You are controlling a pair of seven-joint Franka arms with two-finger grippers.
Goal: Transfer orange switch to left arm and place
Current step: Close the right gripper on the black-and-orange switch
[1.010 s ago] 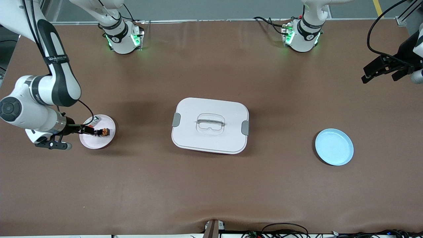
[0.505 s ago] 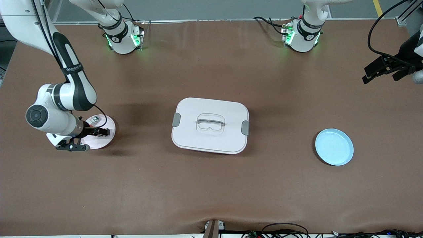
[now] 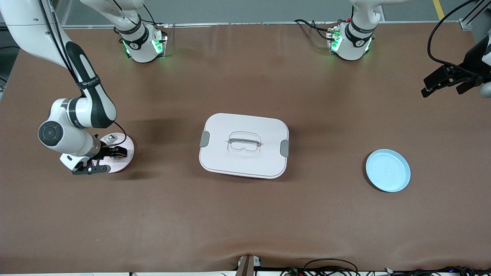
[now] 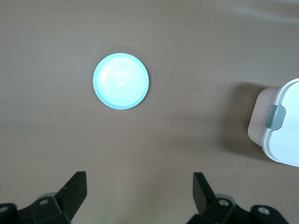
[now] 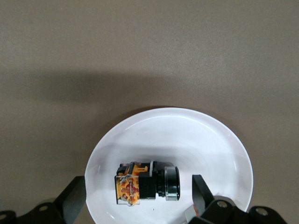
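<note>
The orange switch (image 5: 145,182), a small black block with an orange end and a metal ring, lies on its side on a white plate (image 5: 187,135). My right gripper (image 5: 139,196) hangs open just above it, one finger on either side and neither touching. In the front view the right gripper (image 3: 116,152) covers the switch on that plate (image 3: 127,160) at the right arm's end. The white lidded box (image 3: 244,145) stands mid-table. My left gripper (image 3: 441,81) waits open, high over the left arm's end, with nothing between its fingers (image 4: 74,189).
A light blue plate (image 3: 388,170) lies between the box and the left arm's end, also seen as the blue plate (image 4: 121,81) from the left wrist. A small white-grey piece (image 3: 111,137) shares the white plate. Two grey clasps (image 4: 274,116) of the box show.
The right arm came down, lowering its gripper over the plate, so the switch is now covered in the front view. The left arm has barely moved.
</note>
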